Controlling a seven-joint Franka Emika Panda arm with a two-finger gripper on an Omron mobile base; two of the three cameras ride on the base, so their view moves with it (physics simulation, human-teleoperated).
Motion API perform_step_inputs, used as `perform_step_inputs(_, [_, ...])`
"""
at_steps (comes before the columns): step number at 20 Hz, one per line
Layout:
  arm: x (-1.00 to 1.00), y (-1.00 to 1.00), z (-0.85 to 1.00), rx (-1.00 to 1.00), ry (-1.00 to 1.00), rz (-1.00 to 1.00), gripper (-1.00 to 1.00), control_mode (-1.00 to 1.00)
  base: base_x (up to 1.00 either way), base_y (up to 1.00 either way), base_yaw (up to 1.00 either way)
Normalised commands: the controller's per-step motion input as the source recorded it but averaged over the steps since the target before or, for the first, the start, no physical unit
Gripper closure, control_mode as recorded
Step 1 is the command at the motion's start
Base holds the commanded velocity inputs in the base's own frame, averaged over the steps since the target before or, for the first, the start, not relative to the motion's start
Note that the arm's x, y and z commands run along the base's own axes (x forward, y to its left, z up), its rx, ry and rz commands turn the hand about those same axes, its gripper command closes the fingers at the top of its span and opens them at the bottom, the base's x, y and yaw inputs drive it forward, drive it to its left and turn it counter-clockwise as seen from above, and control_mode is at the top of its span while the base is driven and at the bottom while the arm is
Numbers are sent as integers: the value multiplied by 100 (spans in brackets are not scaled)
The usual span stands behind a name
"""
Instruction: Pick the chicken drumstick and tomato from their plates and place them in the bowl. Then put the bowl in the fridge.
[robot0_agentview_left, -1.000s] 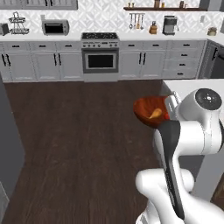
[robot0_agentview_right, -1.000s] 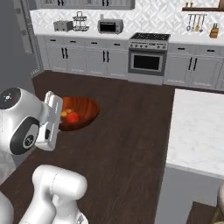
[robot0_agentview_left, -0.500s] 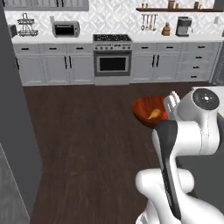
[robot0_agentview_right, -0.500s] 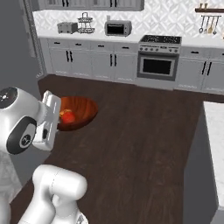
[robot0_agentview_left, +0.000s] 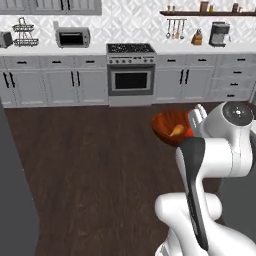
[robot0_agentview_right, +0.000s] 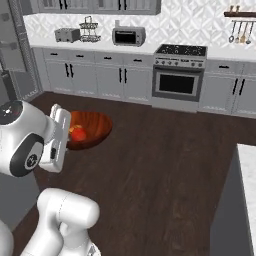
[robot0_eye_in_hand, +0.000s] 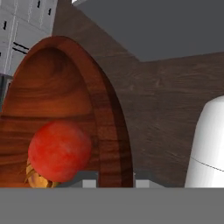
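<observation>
Bowl: the wooden bowl (robot0_agentview_left: 172, 128) rides in the air above the dark floor (robot0_agentview_left: 100, 165), carried at the end of the arm, with the oven (robot0_agentview_left: 131, 80) well beyond it.
Contents: the tomato (robot0_eye_in_hand: 59, 151) sits inside the bowl, touching the drumstick (robot0_eye_in_hand: 37, 177) tucked just under it; both plates' items look already loaded.
Gripper: the gripper (robot0_agentview_right: 70, 135) meets the bowl's near rim and appears clamped on it; the fingers are hidden, so how wide they stand cannot be told.
Step in hand: judged as the carry to the fridge.
Doing it well: keep the bowl level and the base's driving smooth, since the round tomato could roll toward the rim.
</observation>
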Motion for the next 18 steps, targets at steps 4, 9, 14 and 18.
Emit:
perform_step_inputs(4, [0, 0, 0, 0, 0, 0, 100, 100, 100, 11, 0])
perform_step_inputs(9, [0, 0, 0, 0, 0, 0, 100, 100, 100, 39, 0])
perform_step_inputs(14, [0, 0, 0, 0, 0, 0, 100, 100, 100, 53, 6])
perform_step_inputs(18, [0, 0, 0, 0, 0, 0, 100, 100, 100, 14, 26])
